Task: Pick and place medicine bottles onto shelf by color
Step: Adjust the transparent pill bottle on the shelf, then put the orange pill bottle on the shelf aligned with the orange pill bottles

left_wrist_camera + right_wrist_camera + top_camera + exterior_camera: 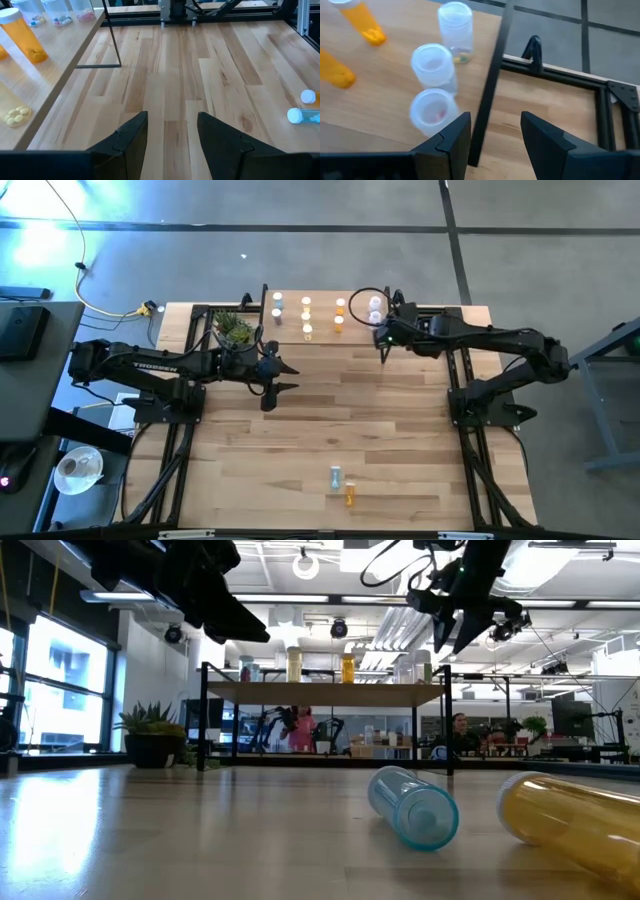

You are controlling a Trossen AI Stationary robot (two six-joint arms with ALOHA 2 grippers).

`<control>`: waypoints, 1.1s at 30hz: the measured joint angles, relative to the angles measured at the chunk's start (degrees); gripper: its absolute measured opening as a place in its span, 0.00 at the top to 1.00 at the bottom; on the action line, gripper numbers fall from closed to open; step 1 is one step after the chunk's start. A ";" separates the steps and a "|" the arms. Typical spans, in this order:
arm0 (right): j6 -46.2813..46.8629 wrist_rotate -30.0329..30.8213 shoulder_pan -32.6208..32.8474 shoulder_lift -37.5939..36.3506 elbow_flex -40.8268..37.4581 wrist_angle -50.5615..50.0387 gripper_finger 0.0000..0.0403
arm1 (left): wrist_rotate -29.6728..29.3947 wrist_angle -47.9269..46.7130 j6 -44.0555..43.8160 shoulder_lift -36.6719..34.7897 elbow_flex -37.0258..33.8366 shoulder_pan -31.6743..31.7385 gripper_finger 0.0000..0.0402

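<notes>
The shelf (325, 330) stands at the table's far edge. On it stand blue bottles (277, 306), yellow bottles (306, 315), orange bottles (340, 313) and clear bottles (375, 310). The clear bottles (434, 65) show close in the right wrist view. A blue bottle (413, 807) and an orange bottle (570, 820) lie on their sides on the table near its front edge. My right gripper (495, 145) is open and empty, above the shelf's right end, beside the clear bottles. My left gripper (172, 140) is open and empty above the table, in front of the shelf's left end.
A green potted plant (233, 330) stands by the shelf's left end, close to my left arm. The shelf's thin black legs (490, 85) run under my right gripper. Bare wooden table (340, 410) lies between the shelf and the two lying bottles (342, 485).
</notes>
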 joint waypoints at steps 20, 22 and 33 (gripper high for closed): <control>-2.19 -1.94 -0.33 3.35 0.00 2.50 0.59 | -0.70 -0.46 0.02 0.02 0.02 0.04 0.59; -2.75 -1.92 -0.33 2.98 0.00 2.50 0.59 | -0.92 -0.54 0.02 0.02 0.02 0.04 0.59; 0.74 -11.83 2.99 0.88 0.00 2.20 0.59 | -1.12 -2.67 0.04 0.02 0.02 0.07 0.59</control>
